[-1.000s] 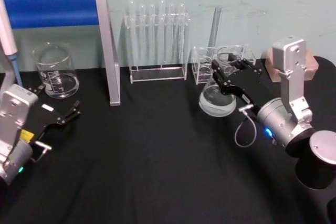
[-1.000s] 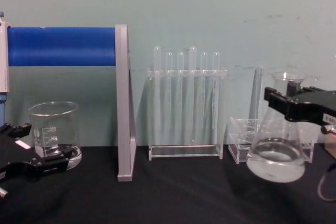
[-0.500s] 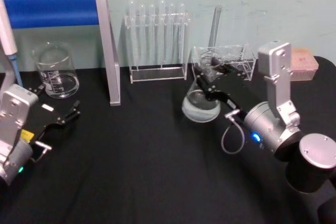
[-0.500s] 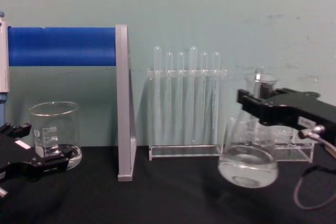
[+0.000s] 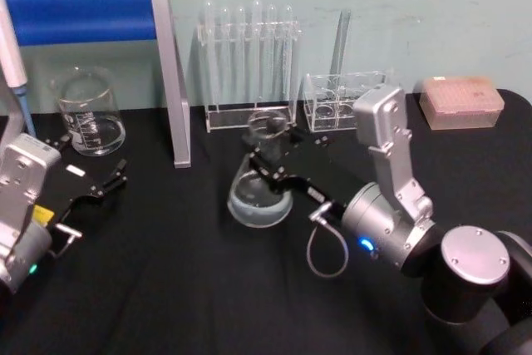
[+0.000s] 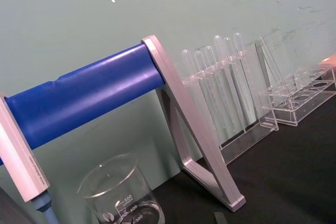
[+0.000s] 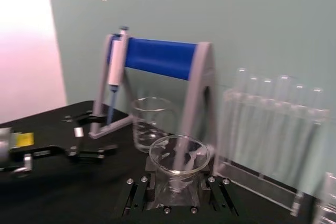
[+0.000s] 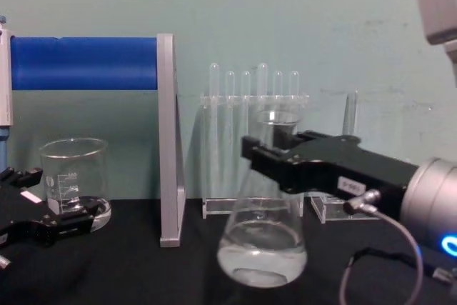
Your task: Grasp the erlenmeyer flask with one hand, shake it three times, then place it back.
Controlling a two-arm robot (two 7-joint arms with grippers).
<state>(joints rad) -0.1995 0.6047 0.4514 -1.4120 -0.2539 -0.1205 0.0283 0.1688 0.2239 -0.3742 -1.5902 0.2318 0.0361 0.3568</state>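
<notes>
The erlenmeyer flask (image 5: 259, 195) is clear glass with a little clear liquid in its wide base. It stands upright over the middle of the black table, in front of the test tube rack. My right gripper (image 5: 270, 155) is shut on its narrow neck just below the rim. From the chest view the black jaws of the right gripper (image 8: 275, 156) cross the neck of the flask (image 8: 262, 248). The right wrist view looks down on the flask's rim (image 7: 179, 155) between the fingers. My left gripper (image 5: 93, 162) rests open at the left, in front of the beaker.
A glass beaker (image 5: 87, 114) stands back left beside a pipette stand with a blue bar (image 5: 83, 14). A test tube rack (image 5: 249, 64) and a small clear rack (image 5: 342, 101) line the back wall. A pink tip box (image 5: 461, 99) sits back right.
The right arm has carried the flask leftward, from near the small clear rack to the table's middle. The left arm has not moved.
</notes>
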